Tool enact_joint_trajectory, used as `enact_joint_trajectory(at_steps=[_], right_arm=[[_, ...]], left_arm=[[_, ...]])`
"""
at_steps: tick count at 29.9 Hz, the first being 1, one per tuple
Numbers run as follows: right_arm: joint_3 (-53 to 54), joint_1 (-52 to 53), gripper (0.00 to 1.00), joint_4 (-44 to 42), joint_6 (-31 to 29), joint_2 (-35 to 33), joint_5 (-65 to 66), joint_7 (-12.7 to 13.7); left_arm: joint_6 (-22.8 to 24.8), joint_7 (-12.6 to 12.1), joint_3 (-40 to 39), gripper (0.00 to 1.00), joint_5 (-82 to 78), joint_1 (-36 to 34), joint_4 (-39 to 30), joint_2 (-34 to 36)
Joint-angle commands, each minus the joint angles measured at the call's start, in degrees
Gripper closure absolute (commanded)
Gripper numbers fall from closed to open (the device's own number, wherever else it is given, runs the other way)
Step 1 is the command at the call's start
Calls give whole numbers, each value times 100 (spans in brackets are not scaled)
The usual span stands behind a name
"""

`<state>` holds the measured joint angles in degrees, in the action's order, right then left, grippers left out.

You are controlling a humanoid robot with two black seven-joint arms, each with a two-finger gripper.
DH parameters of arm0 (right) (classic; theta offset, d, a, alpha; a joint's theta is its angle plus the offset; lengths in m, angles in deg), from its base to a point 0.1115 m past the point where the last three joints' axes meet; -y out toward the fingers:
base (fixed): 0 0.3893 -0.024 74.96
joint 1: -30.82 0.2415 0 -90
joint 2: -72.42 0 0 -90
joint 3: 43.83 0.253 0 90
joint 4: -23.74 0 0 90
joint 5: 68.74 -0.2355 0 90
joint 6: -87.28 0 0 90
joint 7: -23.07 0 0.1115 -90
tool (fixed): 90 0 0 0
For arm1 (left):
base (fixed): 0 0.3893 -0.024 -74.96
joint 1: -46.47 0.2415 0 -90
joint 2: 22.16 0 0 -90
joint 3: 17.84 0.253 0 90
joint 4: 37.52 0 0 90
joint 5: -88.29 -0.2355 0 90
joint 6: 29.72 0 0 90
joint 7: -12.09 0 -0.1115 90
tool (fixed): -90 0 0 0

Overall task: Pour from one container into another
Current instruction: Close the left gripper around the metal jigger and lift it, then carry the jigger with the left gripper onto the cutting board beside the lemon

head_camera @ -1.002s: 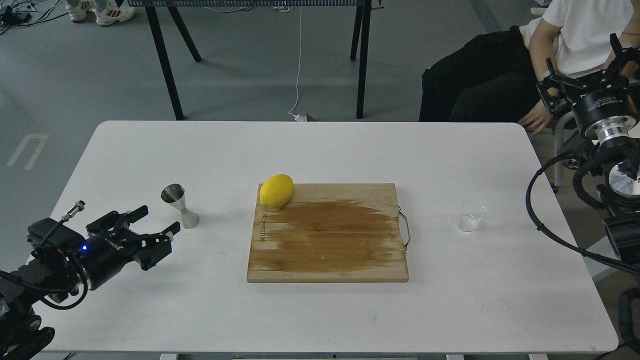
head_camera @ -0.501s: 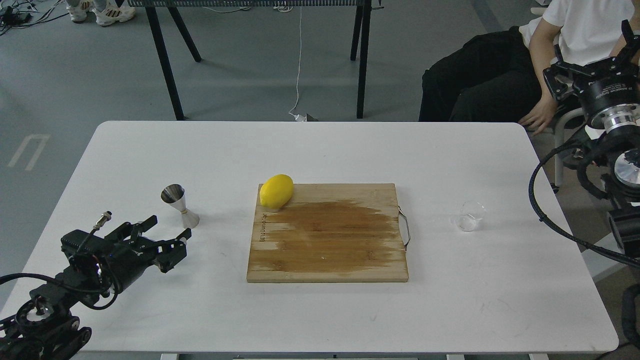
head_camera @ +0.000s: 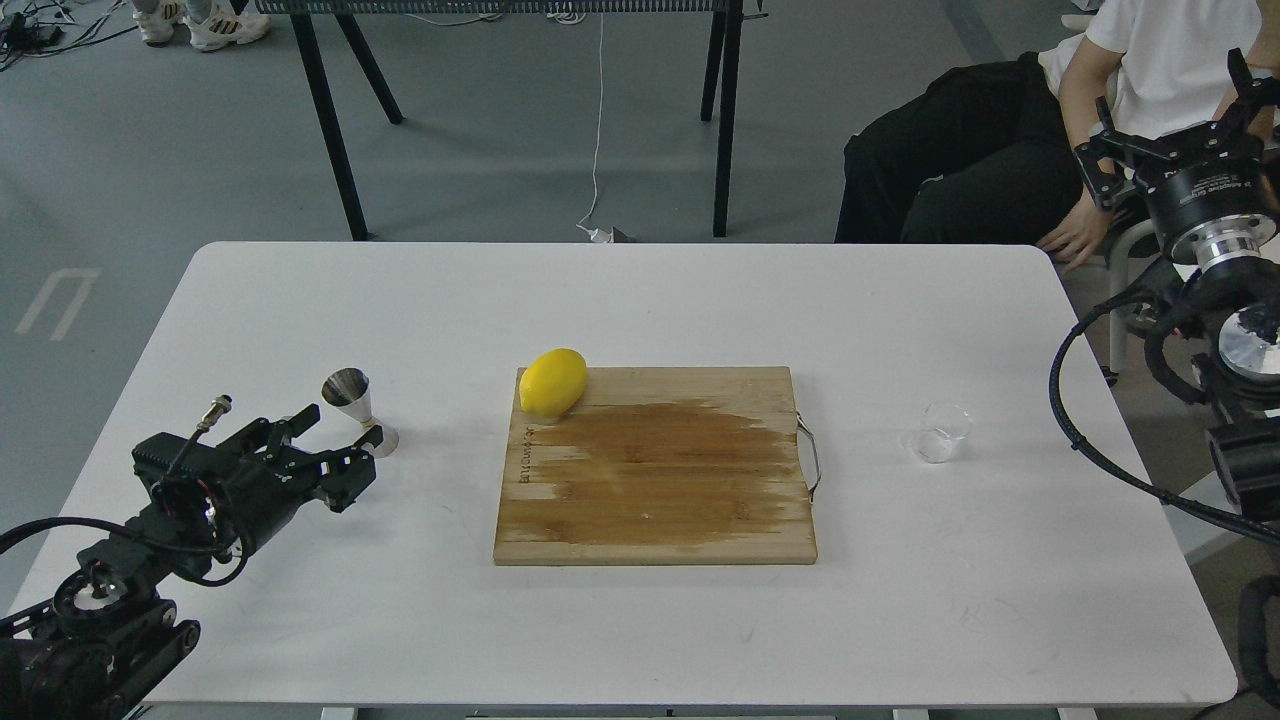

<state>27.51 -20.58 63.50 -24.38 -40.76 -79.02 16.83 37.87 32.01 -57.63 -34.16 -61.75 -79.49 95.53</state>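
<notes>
Steel jigger (head_camera: 358, 411) stands right at the left end effector (head_camera: 338, 452), fingers spread, gripping nothing. Right end effector (head_camera: 1170, 115) hangs splayed, far from the glass cup (head_camera: 941, 431); closing the left one on the jigger comes next.

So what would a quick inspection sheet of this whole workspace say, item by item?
Surface: white table, dry apart from the board.
Job's things: clear glass cup upright near the right edge; steel jigger upright on the left. They stand far apart, the board between them.
Clutter: wooden cutting board with a large dark wet-looking patch; lemon on its far left corner.
Grippers: left tool open, fingers either side of the jigger's base, not closed on it; right tool raised off the table's right side, fingers spread.
Cables: black cable looping beside the right arm; white cord on the floor.
Surroundings: seated person at far right; black table legs behind.
</notes>
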Motion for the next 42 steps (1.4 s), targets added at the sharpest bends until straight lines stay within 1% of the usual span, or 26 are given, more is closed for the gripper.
enact_joint_trajectory(at_steps=[1, 6, 7, 8, 10, 14, 19, 21, 24, 29, 32, 34, 40, 42], right_arm=[[-6, 8, 0, 14, 13, -20, 0, 0], [2, 8, 0, 40, 101, -28, 0, 0], [2, 8, 0, 40, 118, -29, 0, 0], [2, 8, 0, 40, 127, -29, 0, 0], [11, 8, 0, 40, 136, -29, 0, 0], [29, 8, 0, 40, 136, -29, 0, 0], [20, 8, 0, 40, 145, -20, 0, 0], [20, 8, 0, 40, 171, -20, 0, 0], [20, 8, 0, 40, 180, -20, 0, 0], [20, 16, 0, 49, 215, -29, 0, 0], [20, 17, 0, 49, 224, -55, 0, 0], [20, 17, 0, 49, 215, -64, 0, 0], [37, -1, 0, 49, 215, -125, 0, 0], [46, -10, 0, 40, 224, -186, 0, 0]], left_arm=[[-88, 3, -3, 19, 11, -120, 224, -193], [-185, 3, 6, 20, 11, -112, 251, -299], [-177, 3, 6, 23, 11, -112, 259, -299], [-176, 3, 6, 27, 11, -112, 259, -325], [-176, -24, 6, 42, 11, -121, 268, -352], [-185, 12, 15, 63, -24, -130, 295, -326], [-255, 20, 50, 76, -42, -138, 295, -299], [-291, 20, 50, 78, -51, -165, 295, -299], [-291, 12, 50, 83, -51, -235, 312, -290], [-299, -15, 24, 86, 2, -446, 347, -334], [-387, -6, 6, 86, 11, -630, 216, -308], [-414, -6, 15, 86, 2, -735, -29, -290], [-344, -41, 50, 86, -95, -929, -1057, -352], [-335, -41, 163, 89, -243, -999, -1435, -369]])
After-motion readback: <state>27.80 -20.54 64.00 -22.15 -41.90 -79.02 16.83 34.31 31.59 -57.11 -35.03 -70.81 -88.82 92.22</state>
